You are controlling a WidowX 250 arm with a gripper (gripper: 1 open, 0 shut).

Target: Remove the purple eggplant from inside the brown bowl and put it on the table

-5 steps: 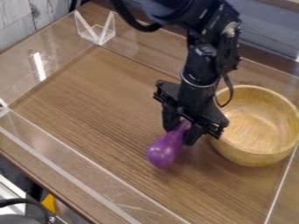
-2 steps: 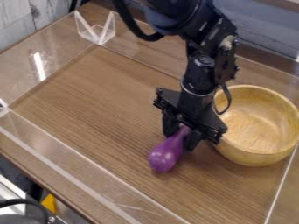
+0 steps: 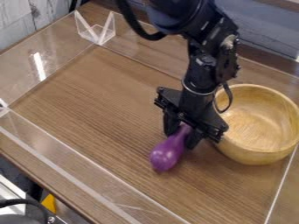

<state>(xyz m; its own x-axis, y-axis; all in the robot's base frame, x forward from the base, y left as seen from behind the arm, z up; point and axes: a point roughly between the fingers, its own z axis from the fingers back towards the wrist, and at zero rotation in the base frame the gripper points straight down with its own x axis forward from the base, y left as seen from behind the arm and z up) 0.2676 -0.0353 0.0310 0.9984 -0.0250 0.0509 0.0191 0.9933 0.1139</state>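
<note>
The purple eggplant point(image 3: 166, 155) hangs stem-up from my gripper point(image 3: 186, 129), its bulbous end at or just above the table point(image 3: 93, 105); I cannot tell whether it touches. The gripper points straight down and is shut on the eggplant's narrow dark stem end. The brown bowl point(image 3: 271, 131) stands just right of the gripper, with nothing showing inside it. The eggplant is outside the bowl, to the left of its rim.
Clear acrylic walls point(image 3: 47, 52) edge the tabletop on the left and front. A small clear acrylic stand point(image 3: 96, 31) sits at the far back left. Open wood-grain surface stretches left of the eggplant.
The gripper with the eggplant has sunk slightly toward the table and shifted barely right. The bowl has stayed where it was.
</note>
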